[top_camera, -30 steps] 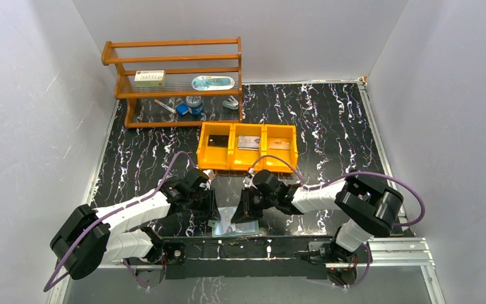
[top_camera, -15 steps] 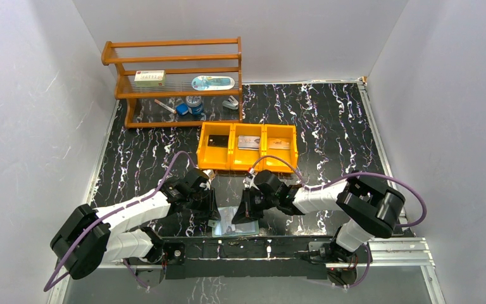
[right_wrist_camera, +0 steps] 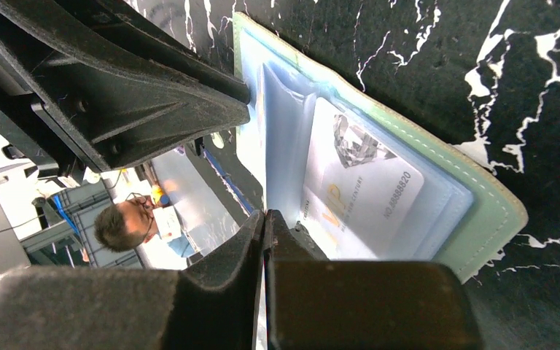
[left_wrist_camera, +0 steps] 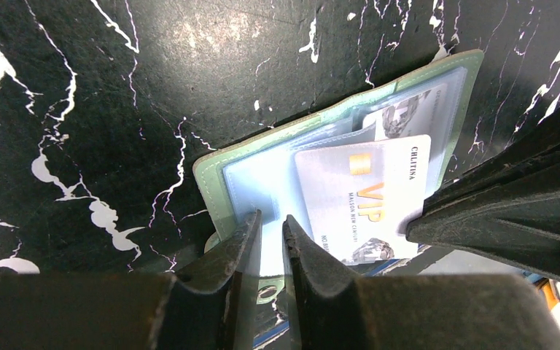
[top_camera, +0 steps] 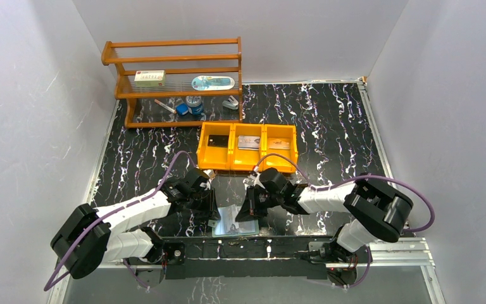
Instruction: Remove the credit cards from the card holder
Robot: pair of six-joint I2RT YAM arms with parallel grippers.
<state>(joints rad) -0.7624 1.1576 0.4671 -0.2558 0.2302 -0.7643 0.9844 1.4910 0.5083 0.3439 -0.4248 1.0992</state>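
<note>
Right elbow has swung outward over the last second; right gripper point(top_camera: 252, 212) has narrowed.
Top view: muted-green two-panel card holder point(top_camera: 231, 225) lies open and flat, left gripper point(top_camera: 212, 212) at its left.
Left wrist: fingers rest slightly apart on the holder's clear pocket, probably anchoring it.
Right wrist: fingers pressed together at stiff silver-white plastic card point(right_wrist_camera: 364, 189) in a glossy pocket; pinch unconfirmed.
</note>
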